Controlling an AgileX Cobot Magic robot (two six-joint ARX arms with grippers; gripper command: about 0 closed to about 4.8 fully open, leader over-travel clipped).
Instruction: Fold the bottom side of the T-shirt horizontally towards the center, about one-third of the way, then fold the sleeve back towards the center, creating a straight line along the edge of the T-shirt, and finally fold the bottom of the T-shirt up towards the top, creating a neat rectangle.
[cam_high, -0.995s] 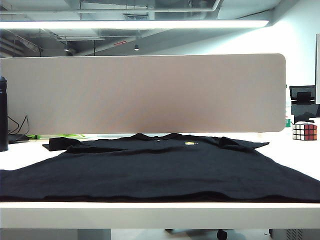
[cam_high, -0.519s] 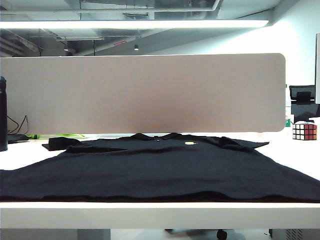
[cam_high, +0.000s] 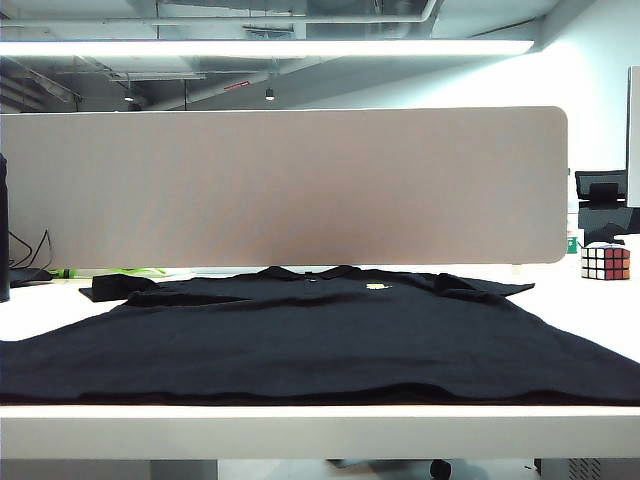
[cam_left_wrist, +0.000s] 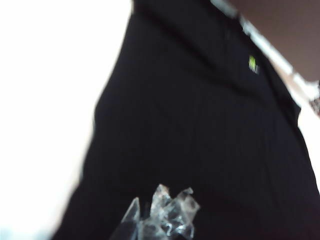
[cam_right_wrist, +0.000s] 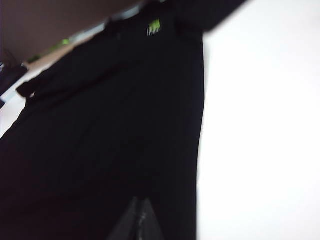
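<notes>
The black T-shirt lies spread flat on the white table, collar at the far side and hem along the near edge. Its yellow-green chest mark faces up. Short sleeves stick out at far left and far right. Neither arm shows in the exterior view. My left gripper, its tips wrapped in clear tape, hovers shut above the T-shirt. My right gripper hangs shut over the T-shirt close to its side edge. Neither holds any cloth.
A Rubik's cube stands at the table's far right. A grey partition runs along the back. A dark bottle and cables sit at the far left. Bare white tabletop flanks the shirt.
The exterior picture has shifted very slightly; the shirt and cube lie where they were, and no arm has come into that view.
</notes>
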